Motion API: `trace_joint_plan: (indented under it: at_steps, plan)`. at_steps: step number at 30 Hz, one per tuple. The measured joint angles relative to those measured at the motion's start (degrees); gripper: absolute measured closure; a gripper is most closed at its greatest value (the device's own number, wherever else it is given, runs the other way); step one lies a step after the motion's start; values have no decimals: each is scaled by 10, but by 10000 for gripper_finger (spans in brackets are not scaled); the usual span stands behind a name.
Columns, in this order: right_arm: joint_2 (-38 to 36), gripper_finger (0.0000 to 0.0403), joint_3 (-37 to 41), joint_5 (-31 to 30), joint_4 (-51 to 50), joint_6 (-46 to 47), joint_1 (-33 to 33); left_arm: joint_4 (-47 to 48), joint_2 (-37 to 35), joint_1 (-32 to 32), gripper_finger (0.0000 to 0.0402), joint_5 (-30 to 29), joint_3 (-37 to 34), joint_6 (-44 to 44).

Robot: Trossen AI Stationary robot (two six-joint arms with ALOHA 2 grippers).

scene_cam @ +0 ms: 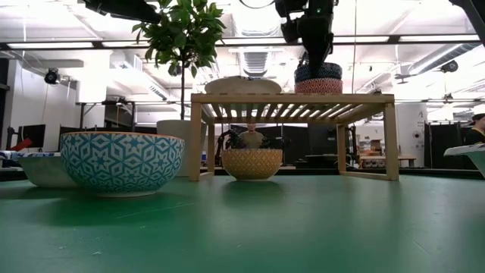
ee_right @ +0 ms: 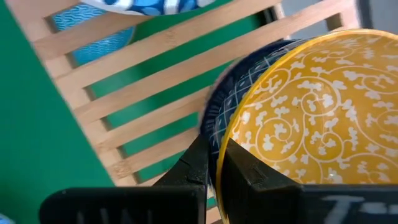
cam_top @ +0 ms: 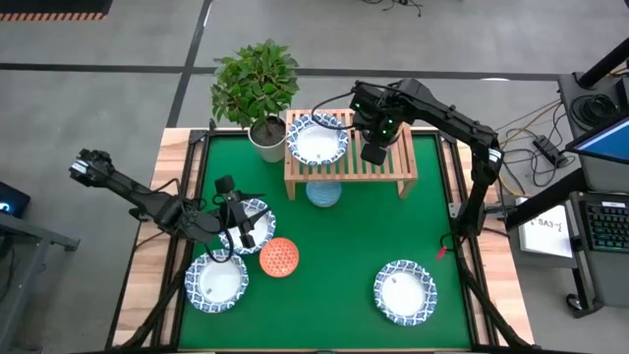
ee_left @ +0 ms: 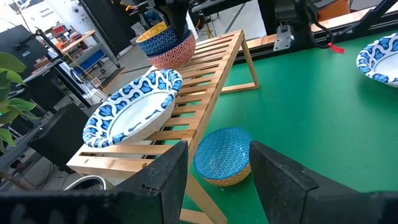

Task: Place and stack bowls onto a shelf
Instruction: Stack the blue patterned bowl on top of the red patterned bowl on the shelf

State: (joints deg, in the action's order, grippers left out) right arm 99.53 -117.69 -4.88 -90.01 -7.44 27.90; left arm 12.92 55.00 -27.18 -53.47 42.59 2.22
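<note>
The green desk (cam_top: 334,246) is carrying the shelf (cam_top: 349,169), and the right pincer (cam_top: 374,149) is hovering over its slatted top, its fingers closed thin on the rim of a dark-blue patterned bowl (ee_right: 233,112) with a yellow inside, which is sitting in a red patterned bowl (scene_cam: 318,86) directly below the pincer on the shelf. Just beside that pincer, on the same top, a wide white bowl (cam_top: 316,144) is lying already placed. Below the shelf, a pale blue bowl (cam_top: 323,192) is waiting on the desk, not yet lifted. The left pincer (cam_top: 239,228) is hanging well away from the shelf with its fingers partly open and nothing between them; right beneath it a second wide white bowl (cam_top: 257,213) is lying, with a third (cam_top: 217,282) and an orange-red bowl (cam_top: 279,258) close by. A fourth wide bowl (cam_top: 404,291) is sitting far from both pincers. By my reckoning three bowls are shelved and five are left.
</note>
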Motion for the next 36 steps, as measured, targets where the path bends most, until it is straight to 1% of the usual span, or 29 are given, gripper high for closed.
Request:
trace_joint_plan:
  at_steps: [33,36]
  plan:
    - [0,390,6,4,0,14,0,0,0,0,247,0,0,0]
    - [0,382,6,4,0,15,0,0,0,0,247,0,0,0]
